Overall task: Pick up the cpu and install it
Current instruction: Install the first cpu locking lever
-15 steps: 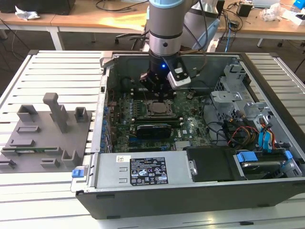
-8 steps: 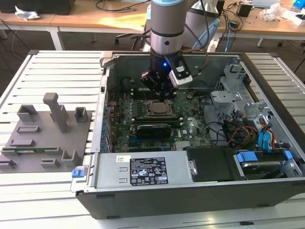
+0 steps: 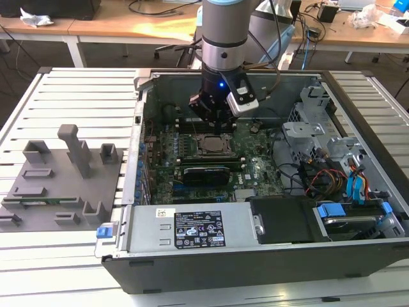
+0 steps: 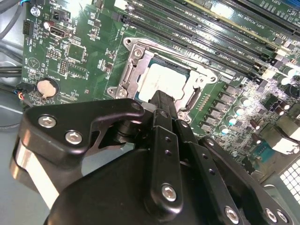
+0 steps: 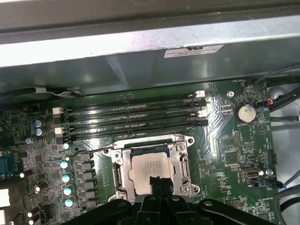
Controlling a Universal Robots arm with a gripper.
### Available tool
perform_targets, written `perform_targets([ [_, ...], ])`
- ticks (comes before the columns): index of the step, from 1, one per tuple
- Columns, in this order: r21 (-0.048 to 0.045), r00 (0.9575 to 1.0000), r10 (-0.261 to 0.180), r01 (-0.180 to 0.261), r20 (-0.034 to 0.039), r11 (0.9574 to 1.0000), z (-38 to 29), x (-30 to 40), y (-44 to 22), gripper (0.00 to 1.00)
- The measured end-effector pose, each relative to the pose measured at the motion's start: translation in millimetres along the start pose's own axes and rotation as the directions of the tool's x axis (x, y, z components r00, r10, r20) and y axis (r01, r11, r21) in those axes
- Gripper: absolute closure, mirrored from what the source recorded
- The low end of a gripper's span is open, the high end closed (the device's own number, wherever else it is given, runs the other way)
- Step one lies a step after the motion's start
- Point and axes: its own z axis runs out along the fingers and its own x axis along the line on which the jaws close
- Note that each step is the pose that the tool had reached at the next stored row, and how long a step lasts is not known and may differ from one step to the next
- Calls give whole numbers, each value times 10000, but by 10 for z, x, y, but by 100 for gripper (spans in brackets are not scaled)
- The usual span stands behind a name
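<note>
Tool [image 3: 214, 115] hangs inside the open computer case [image 3: 211, 262], directly above the motherboard socket [image 3: 213, 146]. Its fingers are closed, with nothing between them; its dark linkage [image 4: 161, 154] fills the near part of the second wrist view, and one black finger [image 4: 162, 101] reaches down to the near edge of the socket.

Cpu [image 5: 150, 169] lies flat inside the socket frame [image 5: 180, 161], silvery top up, framed by the metal bracket on all sides. In the second wrist view the cpu [image 4: 161, 82] appears seated square within that frame, with the finger overlapping its near edge; contact cannot be confirmed.

Beyond the socket, four long memory slots [image 5: 131, 117] run parallel to its far side. A round coin battery [image 5: 245, 112] sits on the motherboard [image 5: 225, 150] well apart from the socket. A row of small capacitors [image 5: 65, 183] stands beside the socket on the opposite side.

Outside the case, on the exterior view's left, a grey fixture block [image 3: 64, 182] rests on the slatted table [image 3: 64, 89], well apart from the socket. A labelled power supply [image 3: 192, 229] occupies the case's near side.
</note>
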Motion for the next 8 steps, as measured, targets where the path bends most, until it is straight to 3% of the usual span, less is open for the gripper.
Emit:
perform_targets([
  [8,1,10000,-1,1,0,10000,-3,3,0,89],
])
